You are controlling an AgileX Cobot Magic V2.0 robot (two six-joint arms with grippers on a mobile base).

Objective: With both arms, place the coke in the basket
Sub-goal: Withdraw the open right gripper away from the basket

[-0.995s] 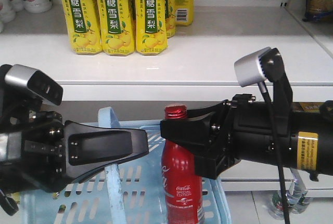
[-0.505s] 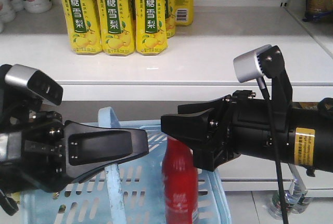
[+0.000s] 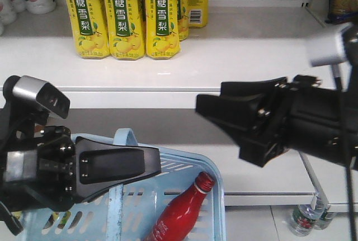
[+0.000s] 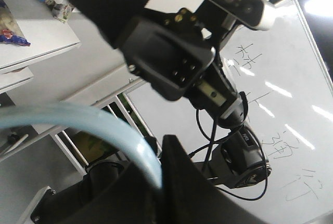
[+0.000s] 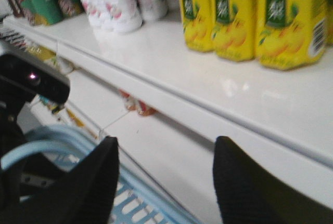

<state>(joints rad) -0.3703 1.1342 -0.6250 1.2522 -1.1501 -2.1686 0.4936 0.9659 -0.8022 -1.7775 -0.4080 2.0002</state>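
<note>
The coke point(image 3: 180, 215), a slim red metal bottle with a red cap, lies tilted inside the light blue basket point(image 3: 187, 165), cap pointing up and to the right. My left gripper point(image 3: 155, 165) is shut on the basket's blue handle point(image 3: 121, 140), which passes between its jaws in the left wrist view point(image 4: 106, 130). My right gripper point(image 3: 204, 104) hangs above and to the right of the coke, open and empty. Its two black fingers point(image 5: 88, 182) stand wide apart over the basket's rim point(image 5: 130, 195).
A white shelf point(image 3: 224, 62) runs behind the arms, with yellow drink bottles point(image 3: 120, 14) on it. White bottles point(image 5: 119, 0) stand further along it. Small water bottles point(image 3: 305, 218) sit low at the right. The right arm point(image 4: 171, 52) shows in the left wrist view.
My right gripper has let go of the coke and drawn back up and to the right. The coke has dropped and tipped over in the basket. The left gripper and basket sank slightly.
</note>
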